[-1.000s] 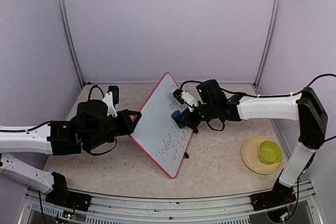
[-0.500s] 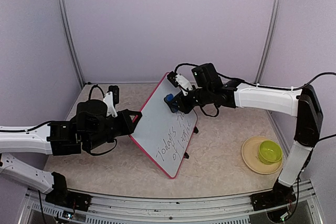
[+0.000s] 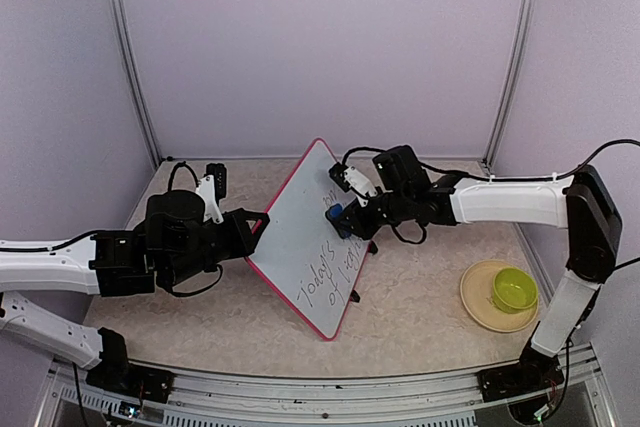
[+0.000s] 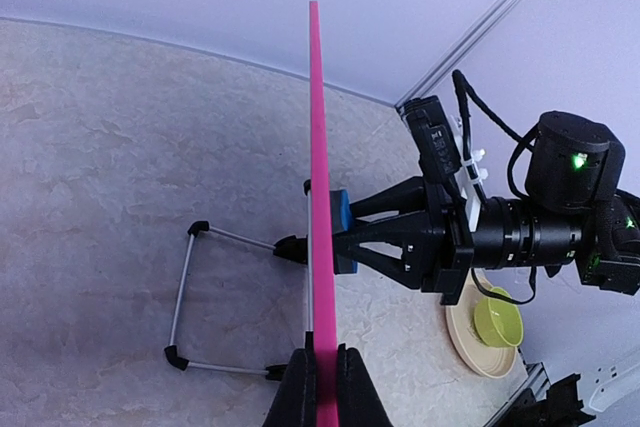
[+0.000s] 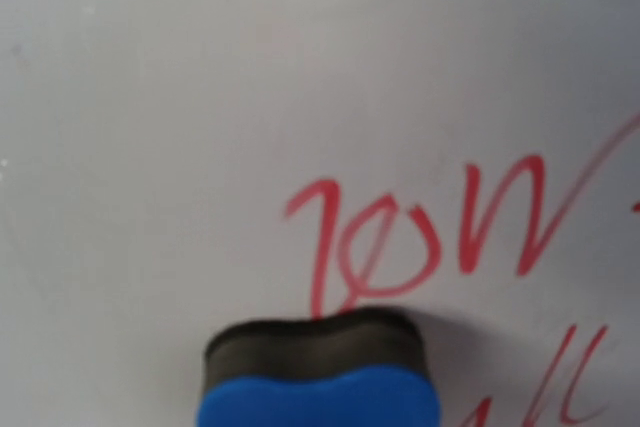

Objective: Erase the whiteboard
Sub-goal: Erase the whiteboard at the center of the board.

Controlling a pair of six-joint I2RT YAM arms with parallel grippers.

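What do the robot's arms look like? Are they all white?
No. The left arm and right arm have white tubes joined by chunky black joints. Thin black cables loop along them, tiny green lights glow on one wrist, and the fingers are black with triangle holes.

Surface: beige, marbled. Whiteboard stands mid-surface, tilted, on a silver wire stand. Tan plate lies near the right edge, well apart from the board. Green bowl sits on the plate.
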